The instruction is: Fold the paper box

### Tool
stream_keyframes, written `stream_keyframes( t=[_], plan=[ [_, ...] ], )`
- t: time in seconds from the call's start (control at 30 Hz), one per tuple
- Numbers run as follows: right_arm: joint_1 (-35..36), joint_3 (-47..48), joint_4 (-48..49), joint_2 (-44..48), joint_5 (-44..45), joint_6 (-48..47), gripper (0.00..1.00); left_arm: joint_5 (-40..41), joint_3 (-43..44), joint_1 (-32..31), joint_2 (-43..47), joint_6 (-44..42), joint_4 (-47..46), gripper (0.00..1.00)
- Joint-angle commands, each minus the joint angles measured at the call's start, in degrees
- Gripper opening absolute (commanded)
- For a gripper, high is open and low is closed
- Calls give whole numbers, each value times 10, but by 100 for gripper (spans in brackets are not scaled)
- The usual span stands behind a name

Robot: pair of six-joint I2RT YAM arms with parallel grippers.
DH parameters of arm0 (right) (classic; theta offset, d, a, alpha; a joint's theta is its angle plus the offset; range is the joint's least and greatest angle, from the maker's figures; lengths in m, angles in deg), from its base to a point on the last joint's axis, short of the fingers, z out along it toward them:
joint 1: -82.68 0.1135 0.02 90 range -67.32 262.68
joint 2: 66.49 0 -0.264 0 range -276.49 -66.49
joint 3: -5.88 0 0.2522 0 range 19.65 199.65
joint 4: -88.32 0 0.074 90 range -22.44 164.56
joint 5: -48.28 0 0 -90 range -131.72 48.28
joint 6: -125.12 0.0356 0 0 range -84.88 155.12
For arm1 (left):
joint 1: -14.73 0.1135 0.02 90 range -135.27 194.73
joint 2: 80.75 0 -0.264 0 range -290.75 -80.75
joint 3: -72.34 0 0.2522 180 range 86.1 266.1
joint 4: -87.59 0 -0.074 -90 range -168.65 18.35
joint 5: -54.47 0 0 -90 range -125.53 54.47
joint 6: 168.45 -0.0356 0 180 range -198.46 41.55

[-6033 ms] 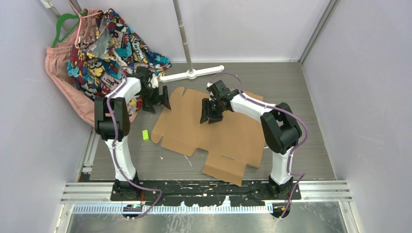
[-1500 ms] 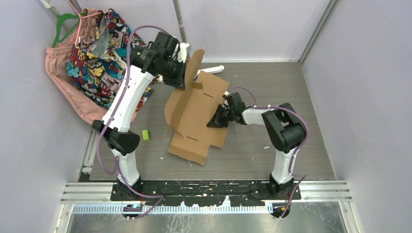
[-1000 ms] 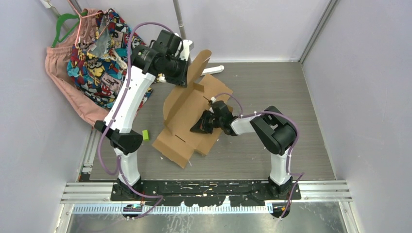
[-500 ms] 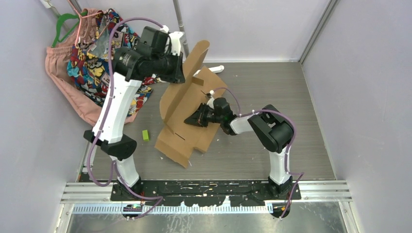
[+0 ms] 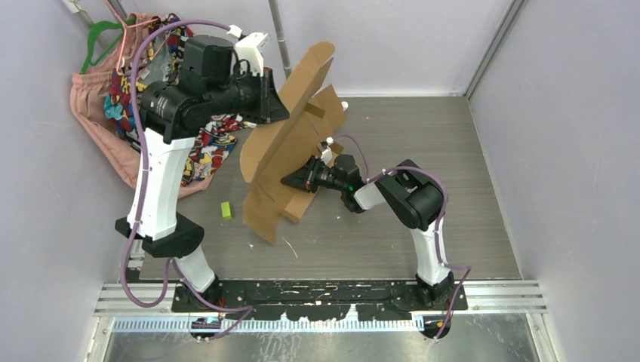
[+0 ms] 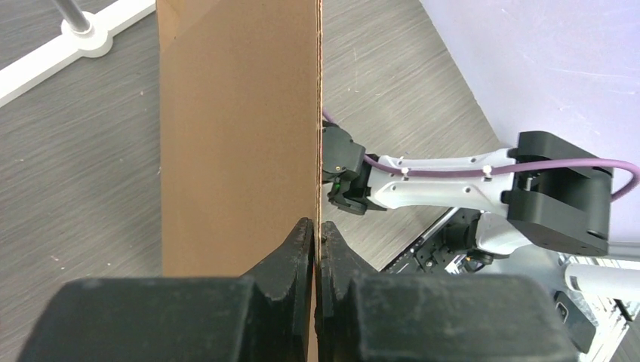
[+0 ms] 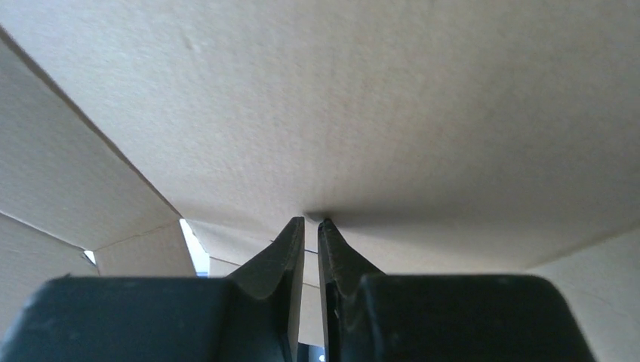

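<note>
the left gripper (image 6: 317, 226) pinches an upper edge of the box (image 5: 294, 128), a flat brown corrugated sheet standing steeply tilted on the table (image 5: 453, 188). it looks light and stiff, hinging at scored flaps; edges near creases seem best to hold. the right gripper (image 7: 311, 223), fingers nearly together, touches its face; any grip cannot be told.

paper box (image 5: 290, 143) upright on table (image 5: 453, 151), clothes (image 5: 98, 113) left
</note>
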Motion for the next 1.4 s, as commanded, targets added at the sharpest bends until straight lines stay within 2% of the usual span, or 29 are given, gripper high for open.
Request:
stream_keyframes(
  t=[0.0, 0.3, 0.43, 0.57, 0.77, 1.0, 1.2, 1.37],
  plan=[
    [-2, -17, 73, -22, 0, 14, 19, -47, 18, -5, 9, 20, -58, 8],
    [-5, -24, 204, -108, 10, 84, 19, -87, 17, -18, -17, 36, -78, 8],
    [-4, -12, 216, -131, 12, 94, 19, -78, 4, -43, -28, 35, -84, 7],
    [-7, -21, 179, -115, 19, 70, 19, -47, -23, -66, -37, 25, -83, 7],
    [-8, -31, 31, -67, 43, -10, 18, -12, -62, -106, -53, 17, -93, 6],
    [-27, 41, 67, -128, 38, 42, 18, 4, 4, -125, -112, 3, -71, 5],
    [-30, 141, 33, -168, 33, 53, 18, 14, 6, -120, -123, -9, -70, 6],
    [-32, 111, 37, -151, 28, 41, 17, 14, -42, -118, -116, -14, -79, 5]
  ],
)
